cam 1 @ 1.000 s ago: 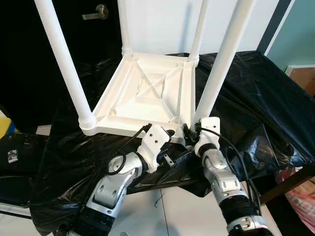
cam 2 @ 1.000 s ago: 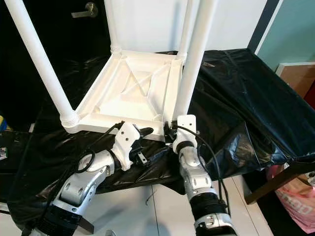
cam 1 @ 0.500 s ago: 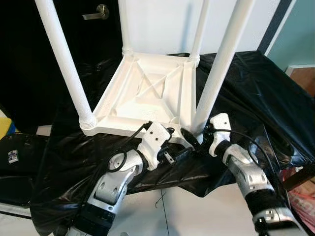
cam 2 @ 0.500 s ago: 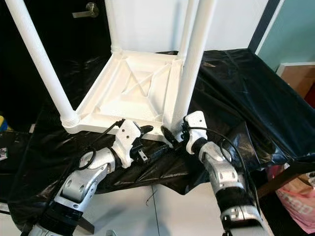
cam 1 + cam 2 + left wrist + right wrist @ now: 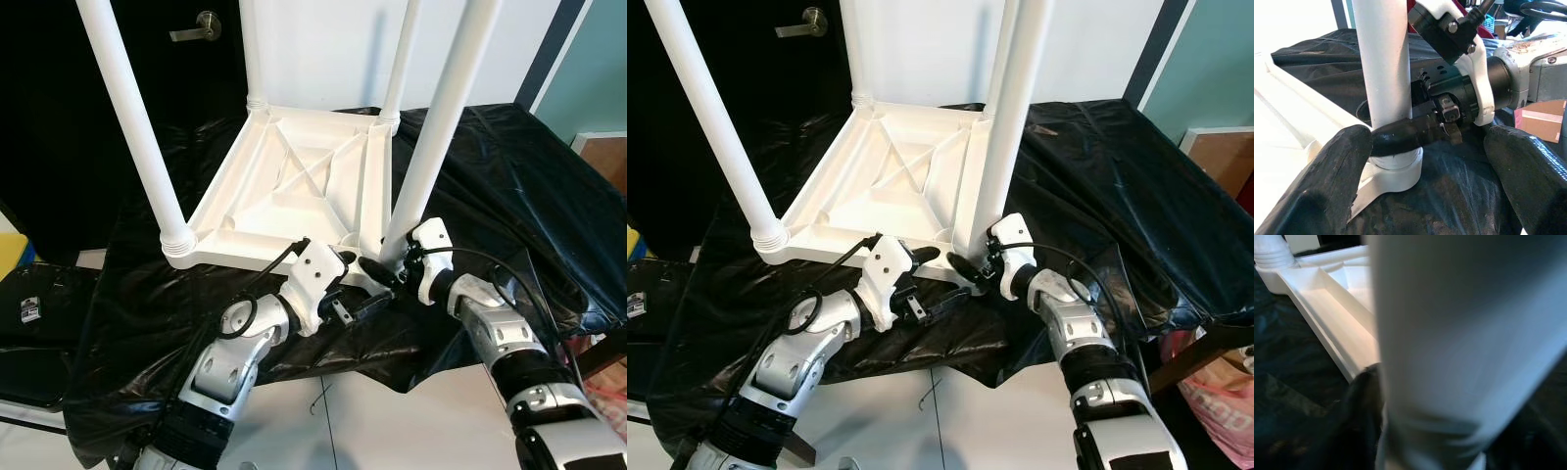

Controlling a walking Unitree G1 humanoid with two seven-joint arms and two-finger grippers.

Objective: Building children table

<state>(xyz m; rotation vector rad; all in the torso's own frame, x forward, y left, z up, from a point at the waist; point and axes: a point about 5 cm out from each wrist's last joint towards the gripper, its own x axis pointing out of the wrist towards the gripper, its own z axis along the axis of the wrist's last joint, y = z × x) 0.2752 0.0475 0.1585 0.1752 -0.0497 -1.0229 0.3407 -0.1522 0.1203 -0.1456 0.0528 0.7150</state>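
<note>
An upturned white children's table (image 5: pixel 294 186) is set on a table draped in black plastic sheeting (image 5: pixel 509 176), with four legs pointing up. The near right leg (image 5: pixel 431 127) is clasped at its base by the right hand (image 5: pixel 377 272). In the left wrist view, the left hand (image 5: pixel 1420 166) is held wide apart, just short of that leg. A dark door (image 5: pixel 59 88) is seen behind.

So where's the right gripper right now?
The right gripper is clamped around the base of the near right table leg, beside the left gripper.
</note>
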